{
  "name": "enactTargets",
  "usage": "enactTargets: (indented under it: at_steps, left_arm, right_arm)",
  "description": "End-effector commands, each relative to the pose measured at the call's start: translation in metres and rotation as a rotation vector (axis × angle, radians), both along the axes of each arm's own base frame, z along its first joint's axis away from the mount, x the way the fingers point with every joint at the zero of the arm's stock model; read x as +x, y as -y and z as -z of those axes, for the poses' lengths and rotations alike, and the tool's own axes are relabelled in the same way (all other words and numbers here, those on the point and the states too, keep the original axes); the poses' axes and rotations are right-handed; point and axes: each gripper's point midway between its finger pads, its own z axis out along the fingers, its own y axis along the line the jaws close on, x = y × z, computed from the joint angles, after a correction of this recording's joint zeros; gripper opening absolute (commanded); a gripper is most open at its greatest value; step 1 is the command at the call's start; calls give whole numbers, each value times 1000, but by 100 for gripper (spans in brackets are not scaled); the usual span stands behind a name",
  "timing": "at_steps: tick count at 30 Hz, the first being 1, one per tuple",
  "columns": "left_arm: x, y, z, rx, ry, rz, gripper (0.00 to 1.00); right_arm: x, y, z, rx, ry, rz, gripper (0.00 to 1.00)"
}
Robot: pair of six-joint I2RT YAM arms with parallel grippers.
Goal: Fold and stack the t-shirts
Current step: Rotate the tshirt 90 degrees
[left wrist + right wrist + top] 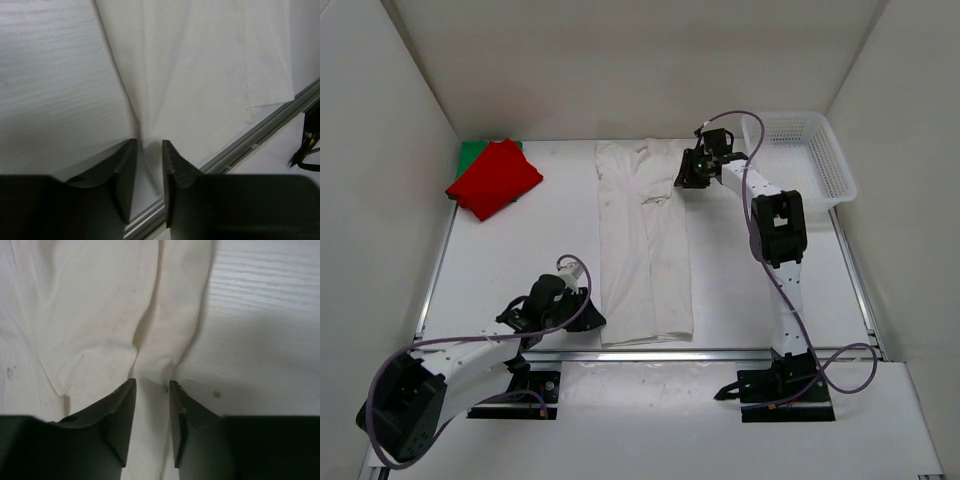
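Observation:
The off-white t-shirt (pixel 645 250) lies folded into a long narrow strip down the middle of the table. My left gripper (pixel 585 316) is at its near left edge. In the left wrist view the gripper (pixel 149 145) is slightly open over the shirt (pixel 200 75), and creases fan out from the fingertips. My right gripper (pixel 682 175) is at the shirt's far right edge. In the right wrist view it (pixel 152 384) is partly open over a puckered fold of the shirt (pixel 100 300). The red t-shirt (pixel 495 178) lies folded on the green t-shirt (pixel 470 152) at the far left.
A white mesh basket (pixel 840 170) stands at the far right corner. A metal rail (pixel 720 352) runs along the table's near edge, also shown in the left wrist view (pixel 260 132). White walls enclose the table on three sides.

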Motion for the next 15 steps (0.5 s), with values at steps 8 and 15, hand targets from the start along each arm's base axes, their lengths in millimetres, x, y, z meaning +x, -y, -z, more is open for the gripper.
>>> enactTargets:
  at_steps: [8, 15]
  left_arm:
    - [-8, -15, 0, -3, -56, -19, 99]
    - [-32, -15, 8, -6, -92, 30, 86]
  right_arm:
    - [-114, 49, -88, 38, 129, 76, 47]
    - [-266, 19, -48, 61, 52, -78, 32]
